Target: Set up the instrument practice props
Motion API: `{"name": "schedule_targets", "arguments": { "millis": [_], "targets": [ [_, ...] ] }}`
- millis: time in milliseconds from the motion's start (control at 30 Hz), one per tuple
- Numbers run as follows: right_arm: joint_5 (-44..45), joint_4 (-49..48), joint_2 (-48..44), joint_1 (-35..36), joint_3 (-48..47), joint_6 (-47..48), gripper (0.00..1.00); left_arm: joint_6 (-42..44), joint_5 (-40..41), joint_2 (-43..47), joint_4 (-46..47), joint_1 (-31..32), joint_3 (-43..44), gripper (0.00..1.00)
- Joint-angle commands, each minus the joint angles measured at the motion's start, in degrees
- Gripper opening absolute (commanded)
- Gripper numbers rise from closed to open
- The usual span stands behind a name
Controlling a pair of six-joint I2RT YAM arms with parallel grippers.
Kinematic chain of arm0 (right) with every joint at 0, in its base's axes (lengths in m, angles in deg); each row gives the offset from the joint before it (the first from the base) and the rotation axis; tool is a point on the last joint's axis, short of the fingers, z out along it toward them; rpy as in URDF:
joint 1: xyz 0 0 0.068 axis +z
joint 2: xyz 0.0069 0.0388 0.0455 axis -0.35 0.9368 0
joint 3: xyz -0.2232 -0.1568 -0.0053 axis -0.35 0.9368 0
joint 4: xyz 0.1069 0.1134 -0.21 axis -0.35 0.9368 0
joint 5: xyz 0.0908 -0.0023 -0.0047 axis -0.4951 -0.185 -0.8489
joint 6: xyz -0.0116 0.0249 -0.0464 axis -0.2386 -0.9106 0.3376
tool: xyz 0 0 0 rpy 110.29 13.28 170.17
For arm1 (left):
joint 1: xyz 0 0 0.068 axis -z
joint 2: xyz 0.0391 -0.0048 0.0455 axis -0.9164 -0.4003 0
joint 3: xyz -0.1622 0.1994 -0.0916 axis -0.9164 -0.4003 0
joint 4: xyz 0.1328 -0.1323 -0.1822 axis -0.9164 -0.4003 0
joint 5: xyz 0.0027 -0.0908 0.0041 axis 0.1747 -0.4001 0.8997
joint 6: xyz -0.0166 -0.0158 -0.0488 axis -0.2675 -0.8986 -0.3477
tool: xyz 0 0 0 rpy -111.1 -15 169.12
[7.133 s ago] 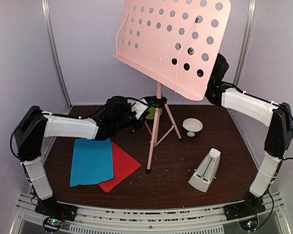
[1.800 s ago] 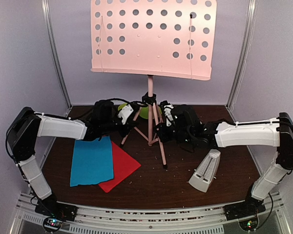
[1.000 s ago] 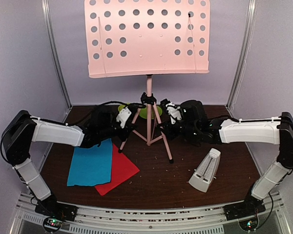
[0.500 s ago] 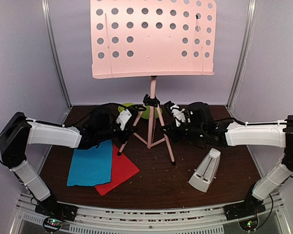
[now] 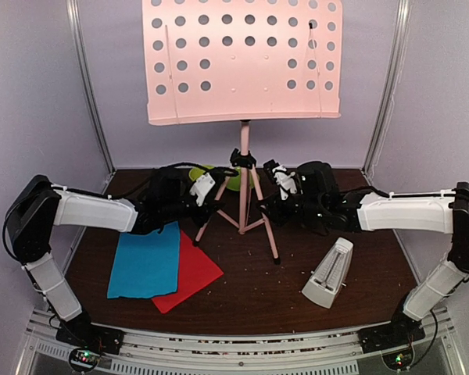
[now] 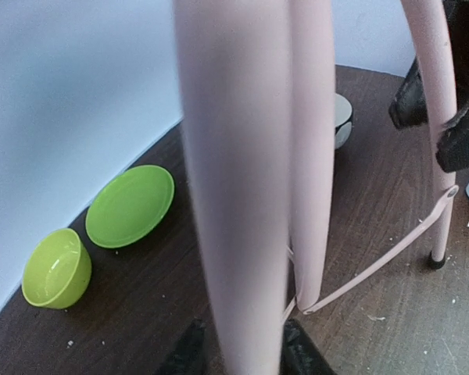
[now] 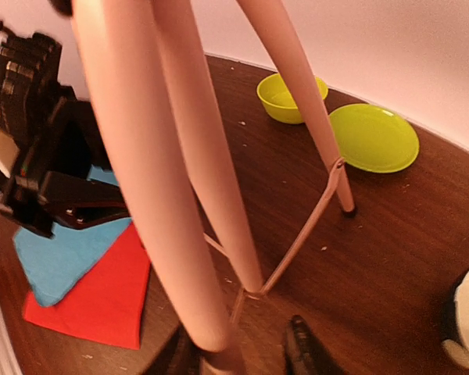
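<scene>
Pale pink music stand (image 5: 242, 58), upright at centre of the top view, with its perforated desk filling the upper frame and its tripod feet on the dark table (image 5: 258, 305). The left gripper (image 6: 245, 355) is partly open at one tripod leg, not clamped on the tube. The right gripper (image 7: 245, 353) straddles another leg with a gap showing on one side, so it is not clamped. The blue sheet (image 5: 144, 262) overlaps the red sheet (image 5: 195, 273) at lower left, and the metronome (image 5: 328, 273) stands at lower right. The step in hand appears to be settling the stand squarely. The desk looks top-heavy, so shift both legs together, slowly, with the pole vertical. Let go one side at a time once every foot bears. Keep the feet off the sheets and off the green plate (image 5: 228, 178) just behind.
</scene>
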Motion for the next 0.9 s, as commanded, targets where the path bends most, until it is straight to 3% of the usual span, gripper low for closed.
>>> {"name": "schedule_targets", "arguments": {
  "millis": [0, 100, 233, 633, 867],
  "targets": [
    [2.9, 1.4, -2.0, -1.1, 2.5, -1.6, 0.51, 2.8, -1.5, 1.8, -1.0, -0.9, -2.3, 0.44],
    [1.6, 0.0, -4.2, -1.2, 4.8, -1.1, 0.67, 3.3, -2.6, 3.5, -0.8, -1.1, -3.4, 0.55],
    [-0.4, 0.8, -4.9, -1.2, 6.5, 0.3, 0.74, 3.3, -4.9, 4.1, -2.6, -2.7, -3.7, 0.59],
    [-5.8, 6.5, 0.0, -1.8, 6.1, 6.8, 0.63, 4.7, -11.0, 1.8, -6.3, -6.2, -4.3, 0.59],
    [-7.1, 9.9, 3.2, -2.1, 1.7, 8.9, 0.51, 5.4, -11.3, -1.3, -8.8, -6.3, -1.1, 0.54]
  ]
}}
